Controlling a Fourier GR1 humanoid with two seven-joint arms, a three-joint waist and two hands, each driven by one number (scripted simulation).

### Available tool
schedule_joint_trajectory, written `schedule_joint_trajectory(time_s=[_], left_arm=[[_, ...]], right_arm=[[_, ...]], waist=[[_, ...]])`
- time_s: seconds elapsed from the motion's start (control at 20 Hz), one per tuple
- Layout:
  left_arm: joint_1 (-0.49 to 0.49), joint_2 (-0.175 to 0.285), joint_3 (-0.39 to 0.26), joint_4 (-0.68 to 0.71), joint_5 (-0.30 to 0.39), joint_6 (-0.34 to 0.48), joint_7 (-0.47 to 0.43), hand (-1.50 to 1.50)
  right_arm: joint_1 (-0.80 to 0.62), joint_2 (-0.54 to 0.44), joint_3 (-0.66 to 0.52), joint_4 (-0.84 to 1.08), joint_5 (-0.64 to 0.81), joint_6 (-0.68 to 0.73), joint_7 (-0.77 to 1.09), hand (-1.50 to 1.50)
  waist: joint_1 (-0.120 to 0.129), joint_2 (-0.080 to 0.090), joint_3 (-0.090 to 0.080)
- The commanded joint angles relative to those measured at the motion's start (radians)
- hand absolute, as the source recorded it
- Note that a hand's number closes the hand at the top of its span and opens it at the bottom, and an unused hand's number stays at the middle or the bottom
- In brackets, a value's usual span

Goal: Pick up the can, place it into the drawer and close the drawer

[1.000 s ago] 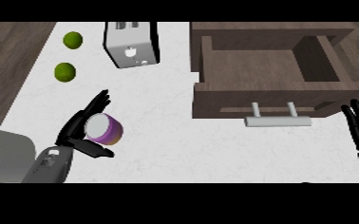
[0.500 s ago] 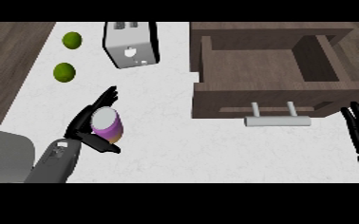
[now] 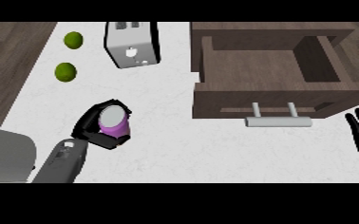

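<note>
Left hand [image 3: 91, 126] curls round the purple can [image 3: 113, 122].

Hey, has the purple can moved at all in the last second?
Yes, slightly. The can, now with the left hand curled round it, has shifted a little up the view and to the right, closer to the toaster.

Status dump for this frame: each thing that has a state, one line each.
can: upright, inside the left hand's curl
left hand: shut on the can
right hand: open, resting at the view's right edge
drawer: open, can not in it
</note>
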Motion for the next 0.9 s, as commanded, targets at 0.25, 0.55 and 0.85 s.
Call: schedule_joint_trajectory(time_s=[0.25,0.55,0.85], left_arm=[[0.036,-0.052,0.117,-0.093,0.119,0.143,0.104,1.5],[0.01,-0.097,0.233,-0.188,0.203,0.385,0.178,1.5],[0.162,-0.159,0.111,-0.544,0.21,0.4,0.337,1.5]], right_arm=[[0.003,-0.013,-0.027,-0.018,-0.039,0.02,0.027,-1.5],[0.04,0.018,0.016,-0.002,0.002,-0.006,-0.041,-1.5],[0.08,0.019,-0.007,-0.103,-0.038,0.006,0.016,-1.5]], waist=[[0.004,-0.001,0.0],[0.004,-0.001,0.0],[0.004,-0.002,0.0]])
